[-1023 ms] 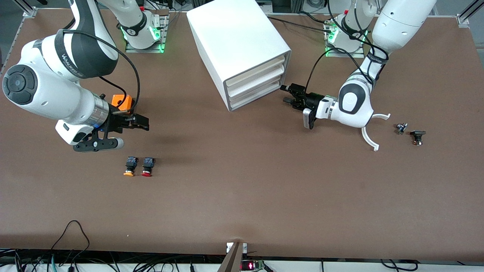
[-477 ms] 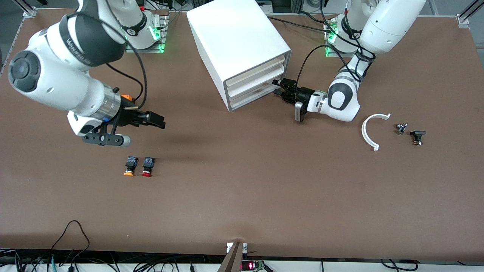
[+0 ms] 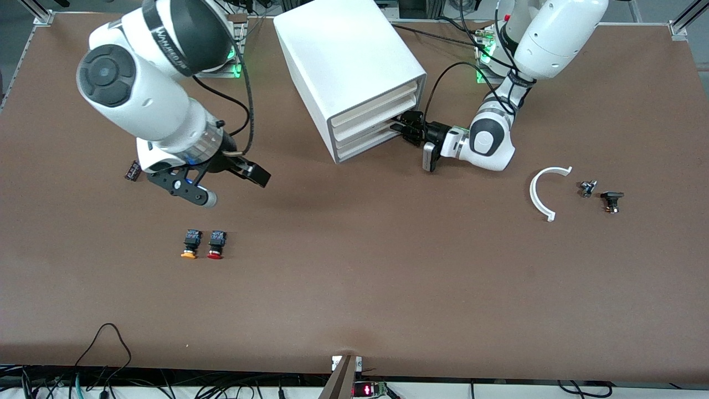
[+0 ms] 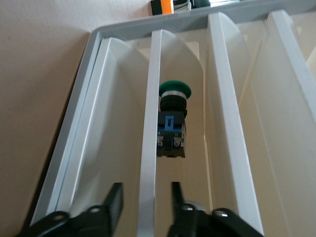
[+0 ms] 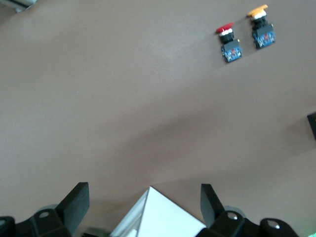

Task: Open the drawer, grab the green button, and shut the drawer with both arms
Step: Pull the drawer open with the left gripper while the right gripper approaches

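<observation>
My left pincer [image 3: 400, 126] sits at the cabinet [image 3: 349, 61] front, its jaws narrowed around the thin edge of the drawer [image 4: 148, 148], gripping it or not I cannot tell. The green button [image 4: 173, 121] lies inside the drawer. My right pincer [image 3: 243, 178] hangs wide open and empty over the bench [image 3: 388, 266], above the red button [image 3: 216, 244] and orange button [image 3: 190, 244].

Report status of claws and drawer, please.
Left claw open, astride drawer front. Right claw open, over table. Not pulled out yet; green button visible inside. Nothing in the way.
</observation>
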Controlling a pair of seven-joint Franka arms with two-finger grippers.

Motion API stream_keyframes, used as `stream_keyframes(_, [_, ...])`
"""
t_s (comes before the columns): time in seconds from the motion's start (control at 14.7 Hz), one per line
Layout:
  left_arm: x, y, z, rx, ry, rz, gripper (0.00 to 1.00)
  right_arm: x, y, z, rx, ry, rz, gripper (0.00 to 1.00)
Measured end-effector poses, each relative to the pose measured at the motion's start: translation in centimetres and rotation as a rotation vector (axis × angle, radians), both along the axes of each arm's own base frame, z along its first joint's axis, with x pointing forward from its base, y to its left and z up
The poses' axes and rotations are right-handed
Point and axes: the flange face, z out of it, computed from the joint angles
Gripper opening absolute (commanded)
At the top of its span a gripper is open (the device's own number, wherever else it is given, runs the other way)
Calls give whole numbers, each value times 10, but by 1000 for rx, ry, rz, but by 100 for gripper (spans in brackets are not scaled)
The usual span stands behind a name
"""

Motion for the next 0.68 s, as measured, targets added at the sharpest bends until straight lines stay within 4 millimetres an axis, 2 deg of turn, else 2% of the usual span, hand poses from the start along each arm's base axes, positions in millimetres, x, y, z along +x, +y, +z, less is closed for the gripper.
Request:
stream_keyframes(0.2, [-2, 1, -1, -7, -8, -2, 0, 1, 23, 1, -11, 11, -137, 100])
stream_keyframes(0.41, [3, 3, 0, -6, -15, 5, 0, 5, 27, 4, -2, 8, -270, 100])
stream_keyframes(0.68, [31, 20, 3, 12, -45, 51, 0, 4, 47, 8, 48, -10, -432, 100])
